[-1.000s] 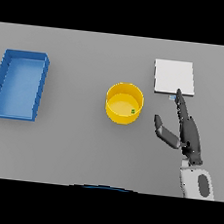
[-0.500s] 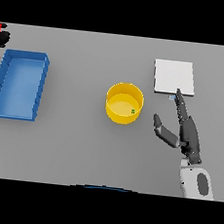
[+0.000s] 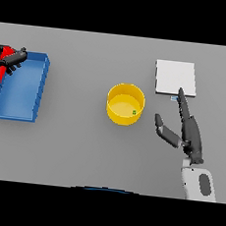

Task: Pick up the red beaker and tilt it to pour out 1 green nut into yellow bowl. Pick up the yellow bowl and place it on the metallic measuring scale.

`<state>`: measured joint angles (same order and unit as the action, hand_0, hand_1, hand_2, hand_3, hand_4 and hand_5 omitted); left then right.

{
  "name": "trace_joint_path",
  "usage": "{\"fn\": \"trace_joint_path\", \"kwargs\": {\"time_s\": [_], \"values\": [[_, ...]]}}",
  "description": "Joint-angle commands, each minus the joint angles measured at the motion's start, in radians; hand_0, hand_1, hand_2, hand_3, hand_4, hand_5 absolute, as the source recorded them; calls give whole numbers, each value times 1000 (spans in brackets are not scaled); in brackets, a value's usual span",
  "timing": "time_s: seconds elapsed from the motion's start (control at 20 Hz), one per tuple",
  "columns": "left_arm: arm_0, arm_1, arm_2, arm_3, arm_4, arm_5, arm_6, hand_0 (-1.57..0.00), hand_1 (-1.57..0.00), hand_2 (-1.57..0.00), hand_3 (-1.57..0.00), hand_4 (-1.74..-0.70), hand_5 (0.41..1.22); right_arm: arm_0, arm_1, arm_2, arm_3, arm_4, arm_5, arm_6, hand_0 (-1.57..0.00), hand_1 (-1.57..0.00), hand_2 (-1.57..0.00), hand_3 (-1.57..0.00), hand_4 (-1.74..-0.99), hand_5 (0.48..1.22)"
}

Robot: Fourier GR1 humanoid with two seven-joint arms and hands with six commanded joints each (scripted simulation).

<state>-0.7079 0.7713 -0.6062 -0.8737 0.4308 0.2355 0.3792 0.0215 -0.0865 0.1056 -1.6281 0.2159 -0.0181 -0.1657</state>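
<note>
My left hand (image 3: 9, 59) clamps the red beaker (image 3: 5, 60), tilted lengthwise over the blue tray's (image 3: 36, 89) far-left corner; one green nut (image 3: 134, 112) lies in the single round yellow bowl (image 3: 125, 104); my right hand (image 3: 188, 133) stays open.

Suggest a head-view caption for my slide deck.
Left hand holds the red beaker over the blue bin; green nut in yellow bowl, right hand open.

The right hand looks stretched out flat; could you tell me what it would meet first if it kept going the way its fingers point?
Most likely the metallic measuring scale: the right hand points up the view at its near edge, though height above the table is unclear.
</note>
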Motion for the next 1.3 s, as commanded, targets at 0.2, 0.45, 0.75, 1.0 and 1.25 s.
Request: {"fn": "trace_joint_path", "kwargs": {"time_s": [0.2,0.45,0.75,1.0,1.25], "values": [[89,119,-47,-232,9,-31,100,-410,-361,-343,-289,-762,651,2,-4,-8,10,-21,13,-11,1,1,1,1,-1145,685],[65,86,-64,-204,-30,16,119,-134,-118,-112,-94,-715,647,0,-10,-1,0,-9,13,-3,1,1,1,1,-1173,688],[72,79,-37,-187,-42,72,24,-34,-30,-29,-24,-710,679,0,-47,50,-30,75,28,17,1,1,1,1,-1132,703],[76,75,-36,-212,-37,91,23,-11,-9,-9,-7,-719,670,-151,-208,158,6,256,151,74,1,1,1,1,-1204,708],[86,77,-37,-237,-26,88,22,-3,-2,-2,-2,-715,669,-340,-320,329,89,483,244,8,1,1,1,1,-1232,702]]}}
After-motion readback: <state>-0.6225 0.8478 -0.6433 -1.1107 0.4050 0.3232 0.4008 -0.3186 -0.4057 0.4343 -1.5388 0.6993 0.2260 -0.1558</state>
